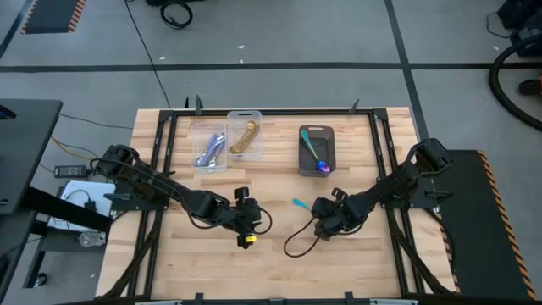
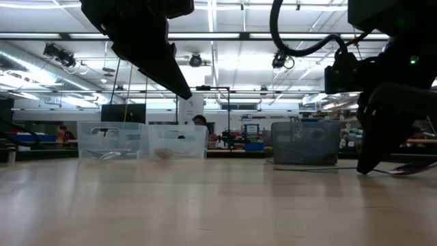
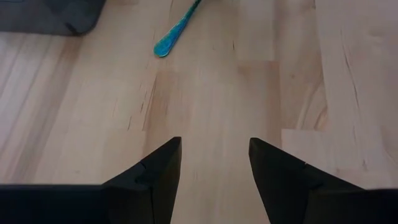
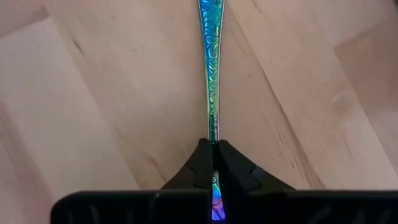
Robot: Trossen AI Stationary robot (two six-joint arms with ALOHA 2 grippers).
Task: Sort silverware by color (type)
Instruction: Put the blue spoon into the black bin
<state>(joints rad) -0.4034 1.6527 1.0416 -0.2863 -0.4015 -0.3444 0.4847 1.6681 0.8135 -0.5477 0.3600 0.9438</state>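
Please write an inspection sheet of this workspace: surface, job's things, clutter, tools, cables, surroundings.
Surface: wooden table, bare in front.
Job's things: teal-handled spoon on the table; silver spoons and gold spoons in clear bins; iridescent spoons in the grey bin.
Clutter: nothing seen.
Tools: right tool shut on the teal-handled spoon; left tool open, empty, at mid-table.
Cables: black cables looped from my own grippers, above the table.
Surroundings: workshop floor, cables there.
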